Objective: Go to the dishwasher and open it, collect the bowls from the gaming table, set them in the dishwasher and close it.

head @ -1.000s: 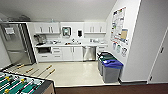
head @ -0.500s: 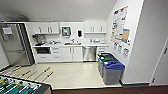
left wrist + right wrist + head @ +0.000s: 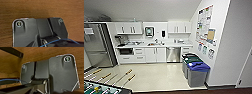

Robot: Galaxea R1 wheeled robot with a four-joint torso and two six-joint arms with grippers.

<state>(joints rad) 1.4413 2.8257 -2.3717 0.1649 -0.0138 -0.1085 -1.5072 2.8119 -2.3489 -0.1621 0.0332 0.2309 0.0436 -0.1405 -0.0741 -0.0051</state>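
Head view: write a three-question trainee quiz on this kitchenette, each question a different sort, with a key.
1. True or false: the dishwasher door stands open.
2. Multiple choice: what stands by the right wall, nearest the camera? A) a bin with a blue lid B) a chair C) a ladder
3. Fill in: the dishwasher sits under the counter, just right of the ____.

Key
1. False; its steel front is flush with the white cabinet doors beside it.
2. A; a darker-lidded bin stands behind it.
3. Sink.
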